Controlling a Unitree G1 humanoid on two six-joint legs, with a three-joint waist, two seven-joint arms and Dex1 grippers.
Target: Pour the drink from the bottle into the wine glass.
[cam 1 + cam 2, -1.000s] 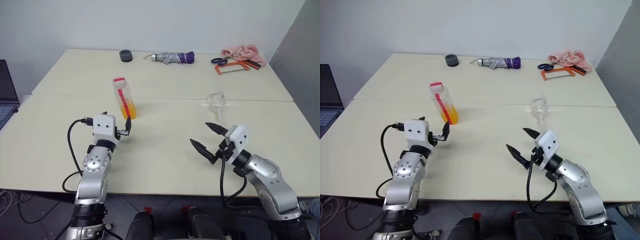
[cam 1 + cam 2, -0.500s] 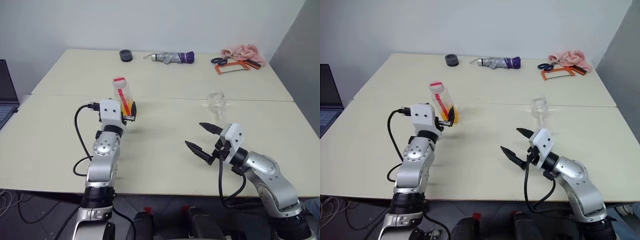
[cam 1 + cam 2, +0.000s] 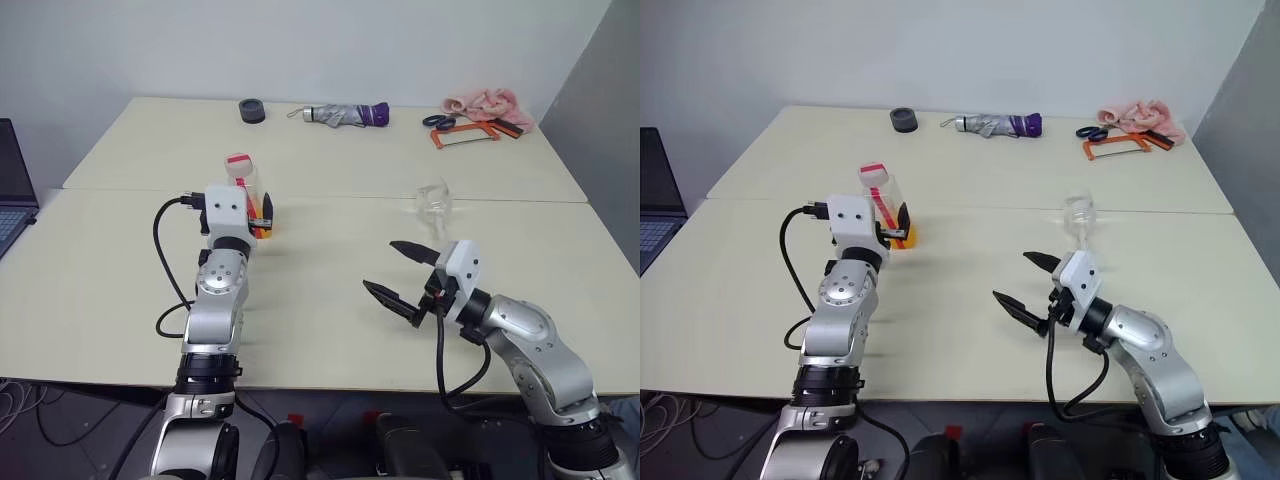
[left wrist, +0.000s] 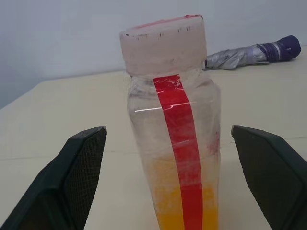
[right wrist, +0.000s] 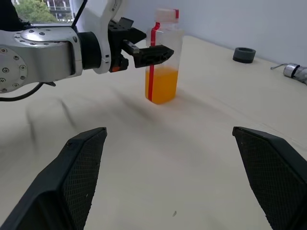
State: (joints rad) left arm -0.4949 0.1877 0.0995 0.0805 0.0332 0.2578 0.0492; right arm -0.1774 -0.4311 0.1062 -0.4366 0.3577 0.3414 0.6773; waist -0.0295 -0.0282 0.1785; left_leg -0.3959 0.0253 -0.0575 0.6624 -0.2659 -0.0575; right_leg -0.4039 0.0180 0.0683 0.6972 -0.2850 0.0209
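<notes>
The bottle [image 4: 172, 143] stands upright on the table, clear with a whitish cap and a red strip. The orange drink [image 5: 161, 84] fills its lower part. My left gripper [image 3: 262, 212] is open and level, with one finger on each side of the bottle's upper half and a gap on both sides. In the right wrist view the left gripper [image 5: 144, 51] reaches the bottle from the side. The wine glass [image 3: 433, 200] stands upright to the right, short of the table seam. My right gripper [image 3: 380, 266] is open above the table, nearer than the glass, with nothing in it.
Along the far edge lie a black tape roll [image 3: 252, 110], a folded umbrella [image 3: 345, 115], a pink cloth [image 3: 485, 100] and an orange-framed saw with scissors [image 3: 465, 133]. A laptop [image 3: 10, 190] sits off the left edge. A seam [image 3: 330, 196] joins the two tabletops.
My left gripper has moved forward and up until its open fingers flank the bottle. My right gripper has drifted a little to the left. The bottle and glass have not moved.
</notes>
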